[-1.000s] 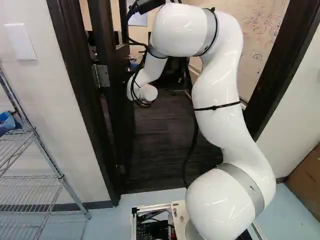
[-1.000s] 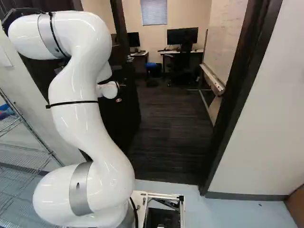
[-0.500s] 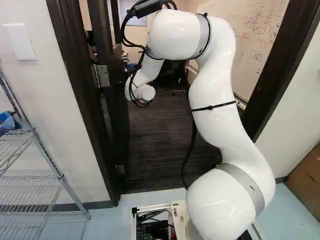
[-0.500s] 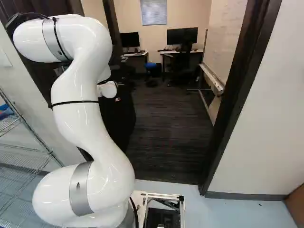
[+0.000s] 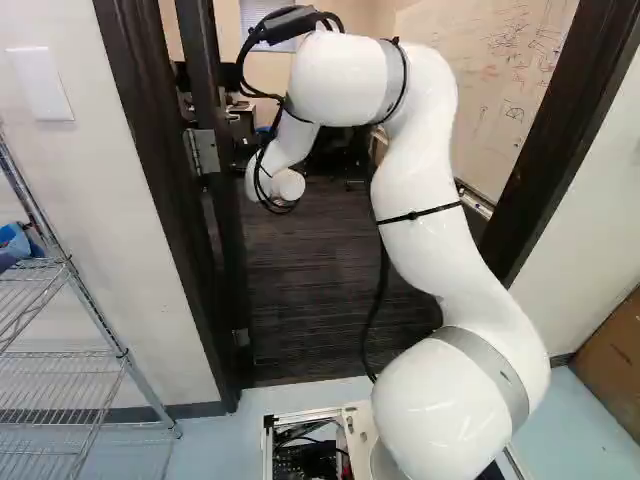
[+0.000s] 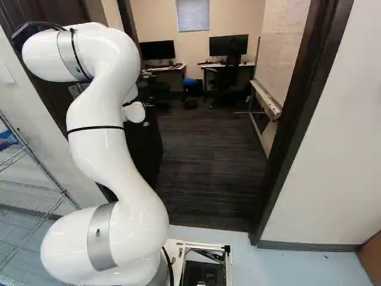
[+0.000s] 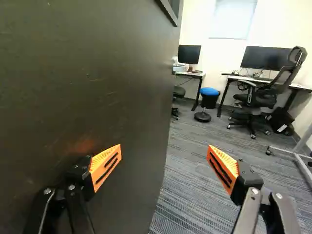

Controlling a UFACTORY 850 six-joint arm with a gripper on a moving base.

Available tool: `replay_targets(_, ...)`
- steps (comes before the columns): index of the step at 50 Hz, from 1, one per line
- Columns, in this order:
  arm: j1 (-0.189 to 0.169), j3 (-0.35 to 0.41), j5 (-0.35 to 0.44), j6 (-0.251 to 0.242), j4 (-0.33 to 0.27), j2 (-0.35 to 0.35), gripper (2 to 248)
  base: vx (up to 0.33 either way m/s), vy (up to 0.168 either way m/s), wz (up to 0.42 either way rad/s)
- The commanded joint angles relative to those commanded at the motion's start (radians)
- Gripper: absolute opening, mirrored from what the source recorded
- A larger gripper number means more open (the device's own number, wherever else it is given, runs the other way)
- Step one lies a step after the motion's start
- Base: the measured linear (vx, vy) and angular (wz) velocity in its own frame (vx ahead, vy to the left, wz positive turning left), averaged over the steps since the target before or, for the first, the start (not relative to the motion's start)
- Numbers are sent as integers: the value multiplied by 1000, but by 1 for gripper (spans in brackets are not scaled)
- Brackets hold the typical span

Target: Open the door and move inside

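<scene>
The dark door (image 7: 97, 87) stands swung inward into the room; its hinged edge shows in the left base view, where the door (image 5: 228, 230) is seen nearly edge-on beside the left jamb. In the wrist view my gripper (image 7: 164, 152) is open, its orange-padded fingers wide apart with nothing between them. One finger is close against the door's face, though contact cannot be told; the other is out past the door's free edge over the carpet. Both base views hide the gripper behind the white arm. The doorway's right jamb (image 6: 297, 113) is in the right base view.
Beyond the doorway lies dark carpet (image 6: 208, 161). Desks with monitors (image 6: 228, 45), an office chair (image 7: 265, 87) and a blue-topped stool (image 7: 209, 97) stand at the far wall. A whiteboard (image 5: 480, 90) is on the right, a wire shelf (image 5: 70, 355) left of the door frame.
The door has swung further inward, showing more of the room and the far-left desk. My arm has shifted left in the left base view and slightly right in the right one. The base has stayed still.
</scene>
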Motion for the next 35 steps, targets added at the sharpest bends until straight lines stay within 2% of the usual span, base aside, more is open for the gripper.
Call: replay_targets(35,6,-23,0,0,-19,-17,247,0,0,0)
